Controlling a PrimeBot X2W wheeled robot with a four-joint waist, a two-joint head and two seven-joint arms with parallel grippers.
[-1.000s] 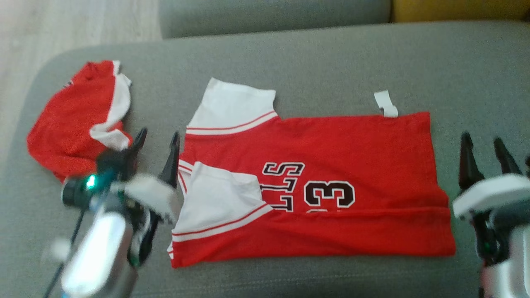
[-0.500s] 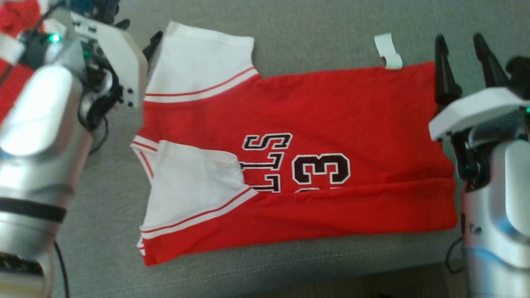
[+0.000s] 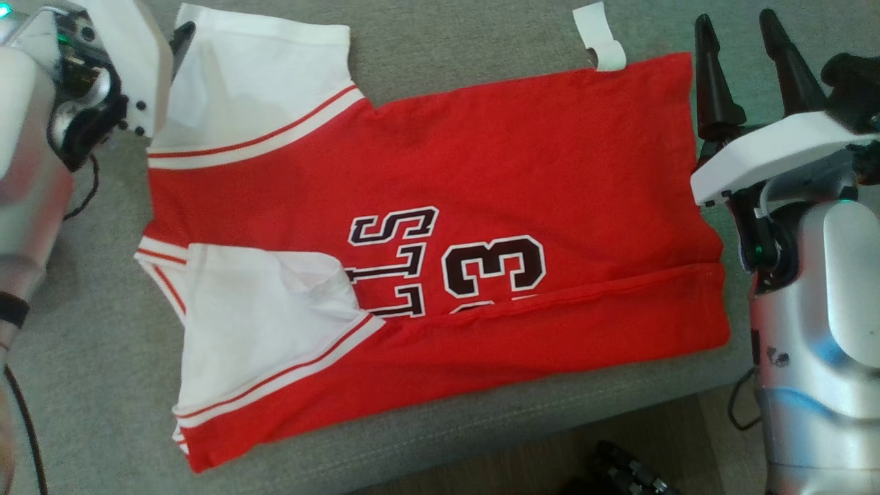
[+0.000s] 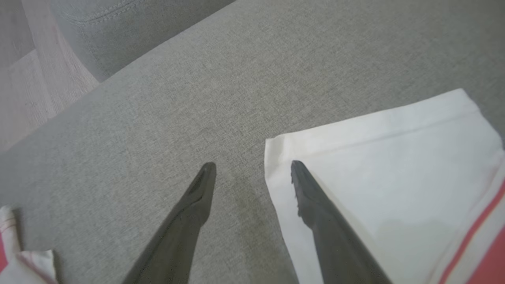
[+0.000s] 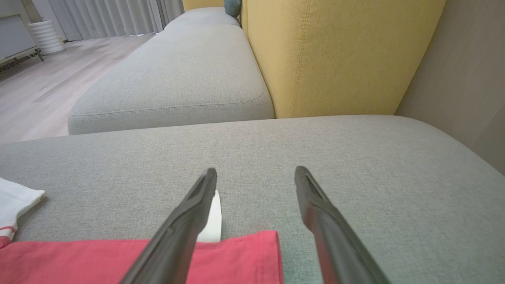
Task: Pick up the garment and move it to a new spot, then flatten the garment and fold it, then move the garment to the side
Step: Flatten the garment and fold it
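Note:
The garment (image 3: 481, 158) is a red jersey with white sleeves and black lettering, lying flat on the grey sofa cushion (image 3: 89, 357), its near edge folded over in a band. My left gripper (image 4: 252, 163) is open at the far sleeve (image 4: 394, 177); one finger (image 4: 319, 213) lies over the sleeve's corner, the other over bare cushion. My right gripper (image 3: 734, 19) is open at the far hem corner (image 5: 236, 256). Its left finger (image 5: 185, 225) is above the red hem and a white tag (image 5: 212, 225), its right finger over cushion. Neither holds anything.
A second red and white cloth (image 4: 19, 264) lies to the left of my left gripper. The cushion's front edge (image 3: 522, 433) runs close below the garment, with floor and a dark object (image 3: 625, 474) beyond. A yellow backrest (image 5: 335, 59) and another grey cushion (image 5: 177, 79) stand behind.
The head camera has tilted, shifting the whole picture. Relative to the garment, my left gripper went from the neck side up to the far sleeve, my right gripper to the far hem corner.

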